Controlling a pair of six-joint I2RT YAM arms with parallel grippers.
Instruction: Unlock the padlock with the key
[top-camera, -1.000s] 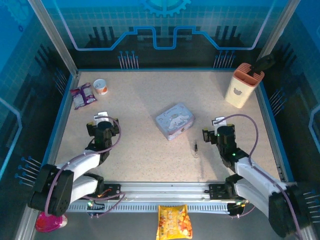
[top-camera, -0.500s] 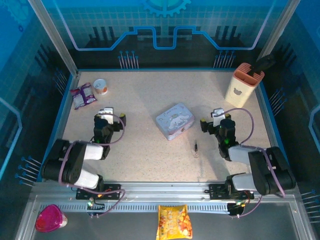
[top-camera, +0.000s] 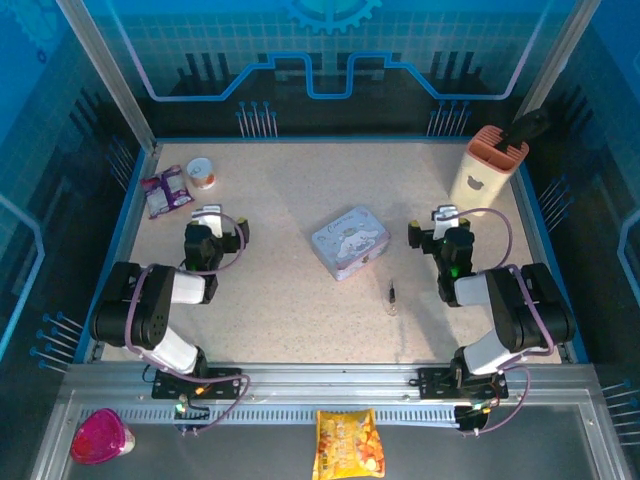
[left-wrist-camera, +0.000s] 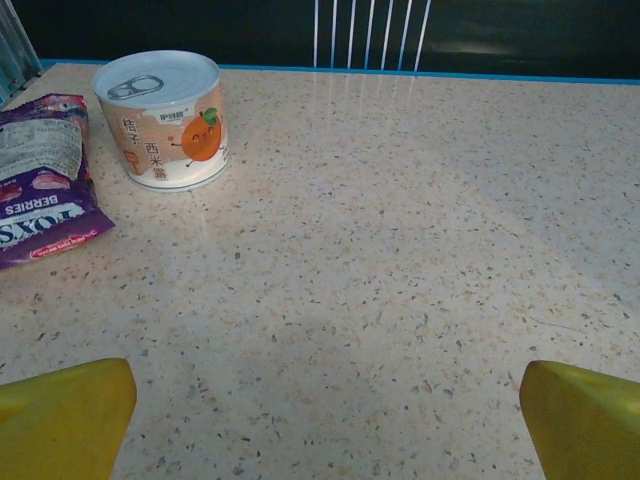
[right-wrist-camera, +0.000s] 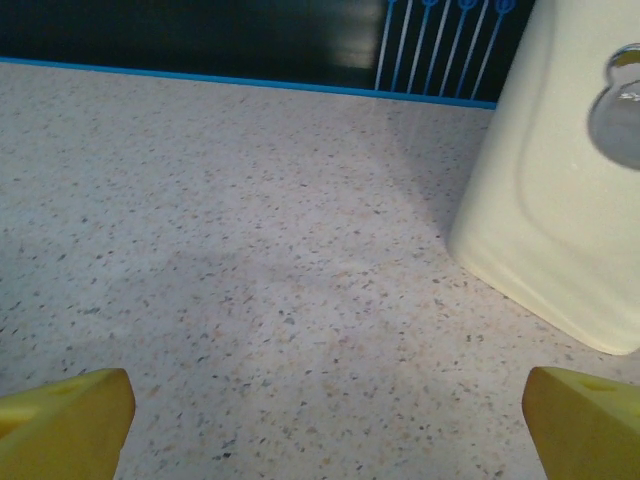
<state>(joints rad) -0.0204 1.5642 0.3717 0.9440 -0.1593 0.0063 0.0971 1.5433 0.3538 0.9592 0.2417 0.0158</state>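
Step one, key not yet taken: your left fingers (left-wrist-camera: 62, 422) and right fingers (right-wrist-camera: 588, 425) stand spread, empty; key (top-camera: 392, 291) lies just beside padlock (top-camera: 394, 309) on counter (top-camera: 280, 300) near tin (top-camera: 349, 242); next, I judge, right fingers must reach back for key.

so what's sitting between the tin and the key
nothing. in the top view the stretch of table from the tin to the key is bare

Speckled table (top-camera: 280, 310) with tin (top-camera: 349, 241), can (top-camera: 202, 173), packet (top-camera: 165, 190), cream holder (top-camera: 486, 172), key (top-camera: 392, 291).
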